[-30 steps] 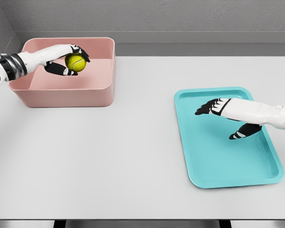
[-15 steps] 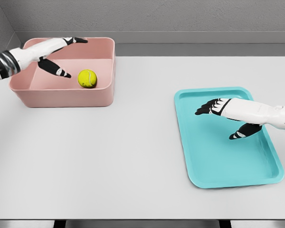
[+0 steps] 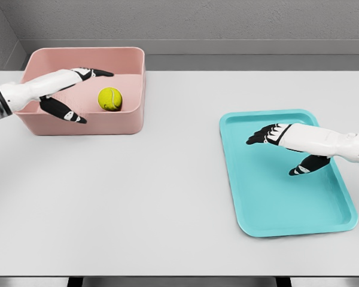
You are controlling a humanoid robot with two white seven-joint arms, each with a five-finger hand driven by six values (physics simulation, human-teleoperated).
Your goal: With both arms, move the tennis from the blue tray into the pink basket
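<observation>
Tennis ball lies in pink basket; left hand spread beside it.

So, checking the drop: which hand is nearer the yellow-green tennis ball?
Left. The left hand is open just left of the tennis ball in the pink basket; the right hand hovers over the blue tray.

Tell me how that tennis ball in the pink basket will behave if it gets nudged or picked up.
The tennis ball is round, so a nudge would probably send it rolling until the pink basket wall stops it. Its fuzzy-looking surface likely grips well. It probably feels light for its size, though the picture cannot confirm weight.
</observation>
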